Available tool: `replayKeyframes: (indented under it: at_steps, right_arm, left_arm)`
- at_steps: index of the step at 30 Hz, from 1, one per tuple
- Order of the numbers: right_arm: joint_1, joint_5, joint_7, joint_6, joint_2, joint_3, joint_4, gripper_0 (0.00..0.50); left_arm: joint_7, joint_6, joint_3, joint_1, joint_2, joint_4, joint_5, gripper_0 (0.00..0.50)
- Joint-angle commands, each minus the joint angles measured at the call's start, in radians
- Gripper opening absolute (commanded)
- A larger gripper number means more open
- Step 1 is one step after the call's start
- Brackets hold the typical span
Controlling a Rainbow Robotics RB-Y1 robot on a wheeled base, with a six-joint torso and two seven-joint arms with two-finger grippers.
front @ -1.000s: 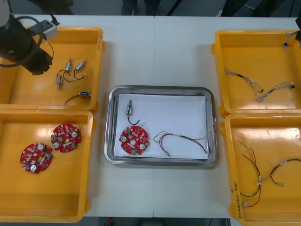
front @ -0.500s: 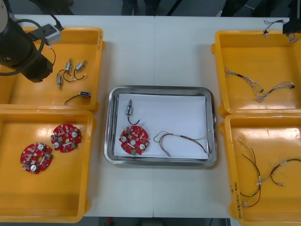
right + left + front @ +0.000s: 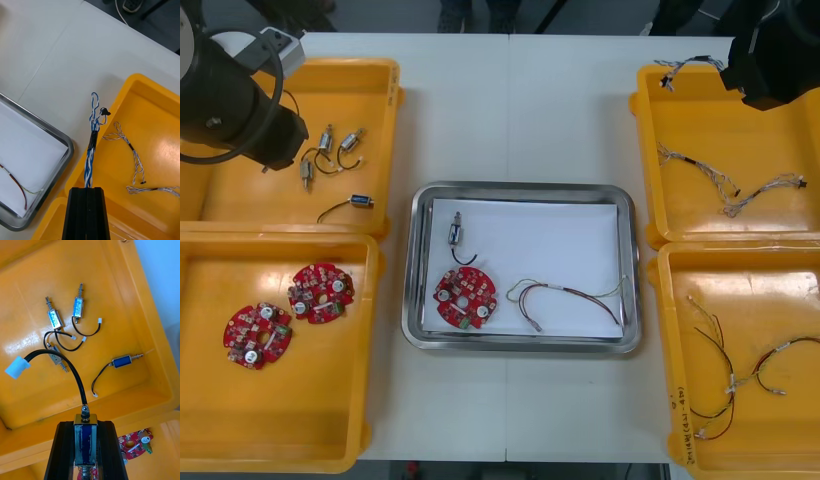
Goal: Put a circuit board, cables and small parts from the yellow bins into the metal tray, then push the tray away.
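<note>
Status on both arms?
Left gripper shut on small metal part, above far left bin. Right gripper shut on blue and white cable, above far right bin. Metal tray holds circuit board. No obstruction to tray.

**Right hand holding a cable above the bin rim**
The black-fingered right hand (image 3: 88, 189) clamps a twisted blue and white cable (image 3: 91, 148), which extends from the fingertips over the rim of a yellow plastic bin (image 3: 157, 101). Two more twisted cables (image 3: 135, 159) lie inside that bin. A shiny metal tray (image 3: 56, 135), white inside, sits just beside it on the light surface (image 3: 56, 56).
</note>
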Motion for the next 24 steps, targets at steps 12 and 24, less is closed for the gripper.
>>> replayKeyframes:
  at_steps: [12,24]
  right_arm:
    - [0.001,0.056,0.348,0.003,0.116,0.211,-0.102,0.0]
    - [0.001,0.141,0.474,0.003,0.176,0.424,-0.068,0.0]
  left_arm:
    - [0.184,0.008,-0.04,0.007,-0.032,-0.091,0.035,0.001]
    - [0.213,0.008,-0.04,0.009,-0.032,-0.102,0.049,0.002]
